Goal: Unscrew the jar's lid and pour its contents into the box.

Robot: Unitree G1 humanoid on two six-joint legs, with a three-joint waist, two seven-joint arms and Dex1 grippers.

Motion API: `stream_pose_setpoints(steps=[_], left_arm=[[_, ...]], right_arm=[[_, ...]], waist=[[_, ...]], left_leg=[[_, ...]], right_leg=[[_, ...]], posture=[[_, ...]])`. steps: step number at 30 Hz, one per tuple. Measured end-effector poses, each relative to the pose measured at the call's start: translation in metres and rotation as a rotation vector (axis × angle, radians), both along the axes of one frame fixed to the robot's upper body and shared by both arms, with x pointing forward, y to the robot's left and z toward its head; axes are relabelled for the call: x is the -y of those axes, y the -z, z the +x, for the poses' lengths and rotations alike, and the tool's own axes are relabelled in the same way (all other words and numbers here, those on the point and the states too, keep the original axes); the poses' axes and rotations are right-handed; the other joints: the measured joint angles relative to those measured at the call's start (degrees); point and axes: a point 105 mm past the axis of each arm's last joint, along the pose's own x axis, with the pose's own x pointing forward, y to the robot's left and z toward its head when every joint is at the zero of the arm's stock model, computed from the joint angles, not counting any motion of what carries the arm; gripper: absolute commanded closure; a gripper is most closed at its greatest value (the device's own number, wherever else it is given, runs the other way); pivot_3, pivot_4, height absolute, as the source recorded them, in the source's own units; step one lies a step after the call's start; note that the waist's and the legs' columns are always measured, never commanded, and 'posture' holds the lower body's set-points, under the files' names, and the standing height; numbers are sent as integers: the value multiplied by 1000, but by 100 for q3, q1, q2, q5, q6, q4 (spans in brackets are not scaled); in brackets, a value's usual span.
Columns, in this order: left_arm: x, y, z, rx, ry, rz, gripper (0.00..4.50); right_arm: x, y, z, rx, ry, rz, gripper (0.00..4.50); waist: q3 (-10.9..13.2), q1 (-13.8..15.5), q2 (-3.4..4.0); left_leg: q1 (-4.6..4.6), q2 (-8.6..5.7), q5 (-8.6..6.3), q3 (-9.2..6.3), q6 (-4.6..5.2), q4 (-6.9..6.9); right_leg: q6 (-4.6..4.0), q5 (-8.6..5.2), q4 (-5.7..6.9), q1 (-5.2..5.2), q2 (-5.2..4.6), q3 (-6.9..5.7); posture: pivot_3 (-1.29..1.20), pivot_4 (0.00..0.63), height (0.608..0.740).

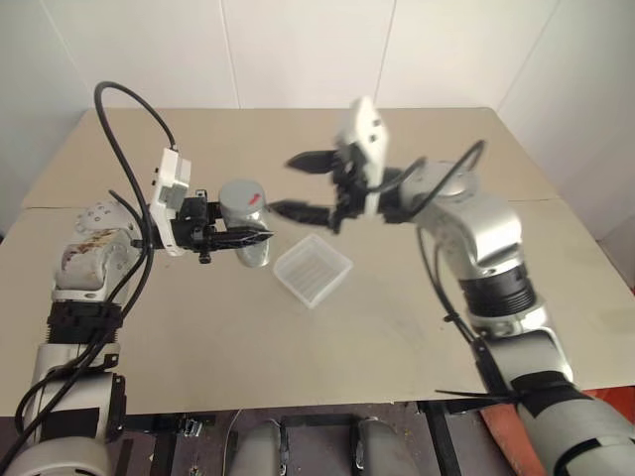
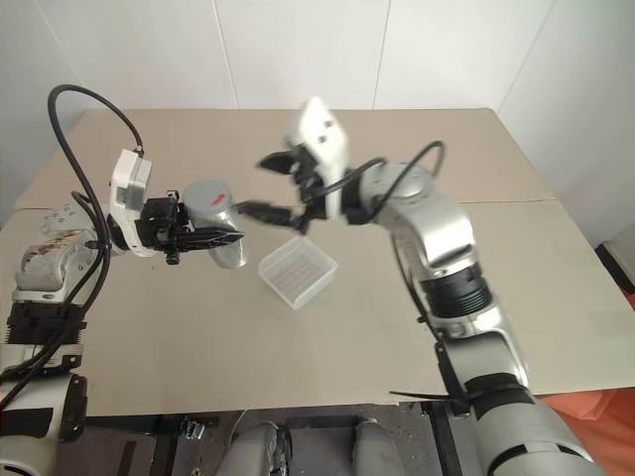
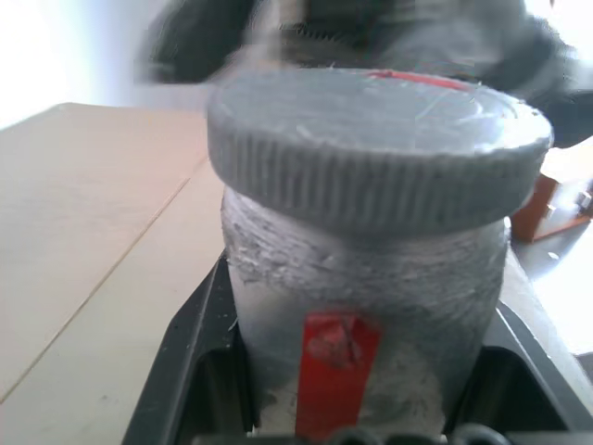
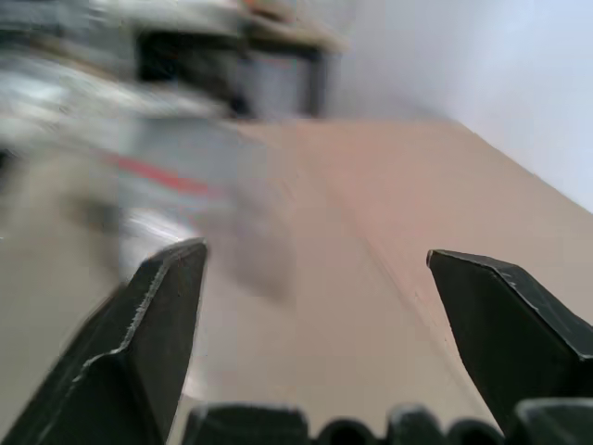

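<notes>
- Left eye view has the jar (image 1: 244, 235) held off the surface (image 1: 397, 337) by the left claw (image 1: 238, 238), whose black fingers are closed tight around the jar's body.
- Its lid (image 1: 242, 194) sits on top, grey with a red mark, so nothing inside the jar can be seen.
- Just beside the jar, toward the robot's right, the box (image 1: 314, 268) rests on the surface; it is clear plastic with a ridged bottom, and nothing can be made out inside it.
- At the same height as the jar, the right claw (image 1: 303, 184) hangs in the air above the box's far side, its two fingers spread wide with nothing between them, tips aimed at the lid but apart from it.
- Left wrist view gives what the eye views do not: the lid's ribbed edge (image 3: 371, 190), a strip of red tape (image 3: 335, 366) down the jar's wall, and the claw's fingers pressed against both sides.
- Right wrist view looks between the parted fingers (image 4: 148, 324) at the jar, blurred, with its red mark facing the camera.
</notes>
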Motion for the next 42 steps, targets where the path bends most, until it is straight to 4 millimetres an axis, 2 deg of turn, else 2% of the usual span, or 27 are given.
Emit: stream_pose_setpoints(steps=[1, 6, 10, 14, 16, 19, 22, 28, 33, 42], left_arm=[[0, -1, -1, 2, 3, -3, 2564], [1, -1, -1, 1, 12, -8, 2564], [5, 0, 0, 3, 12, -22, 2564], [13, 8, 4, -12, 14, -27, 2564], [14, 9, 6, -10, 12, -34, 2564], [18, 8, 10, -7, 17, -42, 2564], [22, 4, 11, 14, 29, -46, 2564], [22, 5, 11, 11, 28, -45, 2564], [19, 5, 11, 12, 16, -35, 2564], [6, 5, 11, 8, -28, -27, 2564]], right_arm=[[5, 0, 3, -3, 18, 6, 65], [2, -2, -3, 9, -15, 10, 65], [-5, -7, -28, 14, -147, 35, 65], [-23, -19, -59, 39, -290, 60, 65], [-30, -20, -65, 39, -314, 65, 65], [-51, -18, -66, 20, -312, 68, 65], [-68, -13, -58, 22, -265, 34, 65], [-77, -7, -45, -6, -207, 29, 65], [-72, -7, -44, -4, -214, 19, 65], [-37, -6, -41, -10, -202, 18, 65]], waist=[[0, -10, 0], [0, -96, 0], [0, -68, 0], [0, -41, 0], [0, -45, 0], [0, -50, 0], [0, -53, 0], [0, -41, 0], [0, -47, 0], [0, -43, 0]], left_leg=[[0, 1, 0, 1, 0, 0], [0, 7, 1, 1, -2, -4], [0, 6, 0, 0, -1, -3], [0, 5, 0, 0, -1, 0], [0, 5, 1, 0, -1, 2], [1, 5, 1, -1, -2, 1], [1, 3, 2, 0, -3, 1], [0, 3, 2, 0, -3, 0], [0, 4, 1, -1, -2, 1], [0, 4, 1, -1, -2, 0]], right_leg=[[0, 0, 0, -1, 0, 2], [0, 0, 1, -8, 9, 6], [0, 0, 0, -6, 7, 7], [0, 0, 2, -4, 7, 6], [0, 0, 4, -4, 7, 6], [0, 0, 9, -5, 8, 5], [0, 0, 6, -5, 7, 6], [0, 0, 2, -5, 7, 5], [0, 0, 3, -5, 7, 5], [0, 0, 3, -5, 7, 5]], posture=[[0, 150, 740], [0, 150, 740], [0, 150, 740], [0, 150, 740], [0, 150, 740], [0, 150, 740], [0, 150, 740], [0, 150, 740], [0, 150, 740], [0, 150, 740]])
